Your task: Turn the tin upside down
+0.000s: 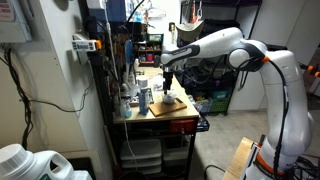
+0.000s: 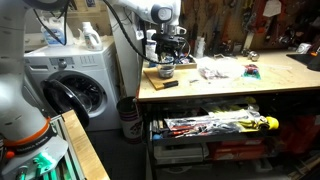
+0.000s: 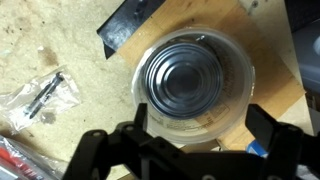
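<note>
The tin (image 3: pixel 190 85) fills the middle of the wrist view: round, low, silvery-grey, with dark concentric rings on its upward face. It rests on a wooden board (image 3: pixel 275 95). My gripper (image 3: pixel 200 120) hangs straight above it, open, one black finger (image 3: pixel 136 122) on the tin's left and the other on its right, both apart from its rim. In both exterior views the gripper (image 1: pixel 168 80) (image 2: pixel 166 58) points down over the tin (image 2: pixel 166 71) at the bench's corner.
A black flat object (image 3: pixel 135 22) lies just beyond the tin. A clear bag with a dark screw (image 3: pixel 45 95) lies to the left on the bench. Bottles (image 1: pixel 135 97) stand beside the board. A washing machine (image 2: pixel 75 85) stands next to the bench.
</note>
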`<state>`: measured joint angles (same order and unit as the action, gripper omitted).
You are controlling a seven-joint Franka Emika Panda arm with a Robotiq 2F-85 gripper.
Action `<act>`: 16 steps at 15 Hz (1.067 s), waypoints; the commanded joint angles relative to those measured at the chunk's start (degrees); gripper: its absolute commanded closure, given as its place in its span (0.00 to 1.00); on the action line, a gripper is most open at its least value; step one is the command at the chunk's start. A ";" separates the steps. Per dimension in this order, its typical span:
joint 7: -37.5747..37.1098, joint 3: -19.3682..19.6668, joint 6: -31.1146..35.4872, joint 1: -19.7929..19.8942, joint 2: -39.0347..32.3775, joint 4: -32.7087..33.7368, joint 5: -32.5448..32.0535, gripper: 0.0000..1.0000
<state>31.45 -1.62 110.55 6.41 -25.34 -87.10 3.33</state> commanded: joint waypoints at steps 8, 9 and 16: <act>-7.49 0.84 -3.54 -1.13 10.85 -8.21 -1.87 0.00; -11.26 1.66 -4.38 -1.62 12.60 -9.58 -3.46 0.00; -28.61 3.57 -10.34 -2.48 21.21 -16.15 -11.16 0.00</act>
<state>9.07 0.72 101.15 5.05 -8.26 -98.69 -5.13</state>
